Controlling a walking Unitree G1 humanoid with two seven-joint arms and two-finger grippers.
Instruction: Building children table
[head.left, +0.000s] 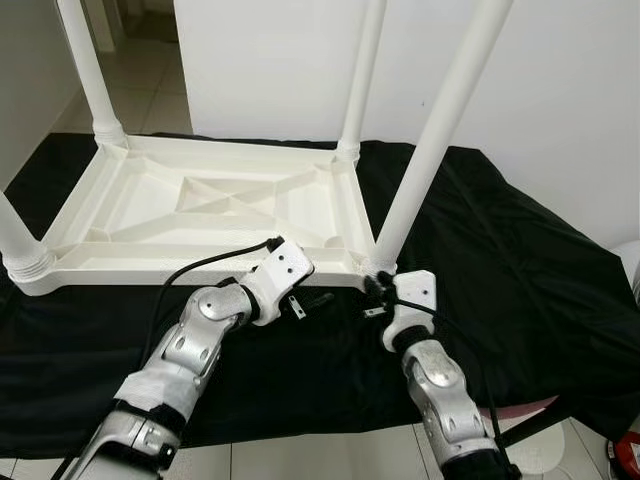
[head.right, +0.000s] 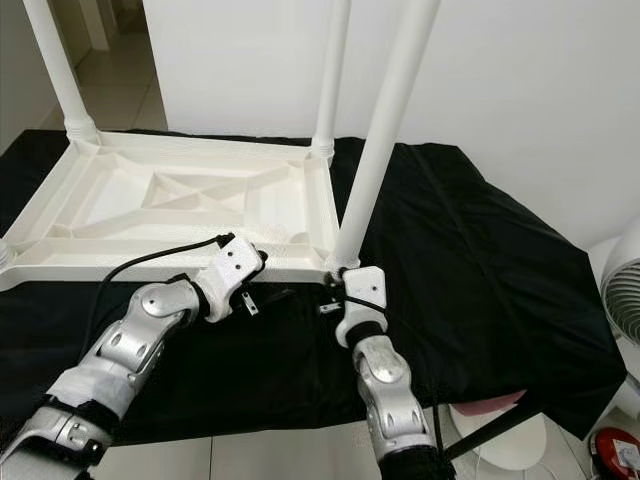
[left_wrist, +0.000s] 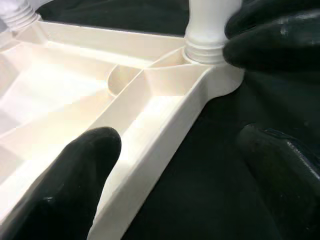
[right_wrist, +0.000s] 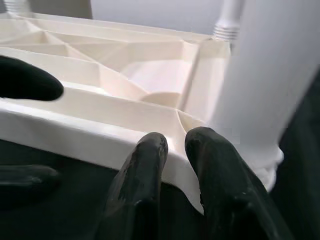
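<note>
A white plastic children's table (head.left: 180, 272) lies upside down on a black cloth (head.left: 520, 260). Its legs stick up, the near right leg (head.left: 440, 130) rising from the corner closest to my arms. My left gripper (head.left: 312, 298) is open at the table's front rim; in the left wrist view one finger (left_wrist: 85, 170) is over the inside of the rim and the other (left_wrist: 280, 170) over the cloth. My right gripper (head.left: 374, 292) is at the near right corner, beside the leg's base. In the right wrist view its fingers (right_wrist: 145, 170) lie close together against the rim.
The cloth covers a low platform with tiled floor in front. A white wall stands behind. A white fan (head.right: 620, 290) and a red object (head.right: 615, 450) sit at the right. A pink-and-white round item (head.right: 490, 420) is by my right arm.
</note>
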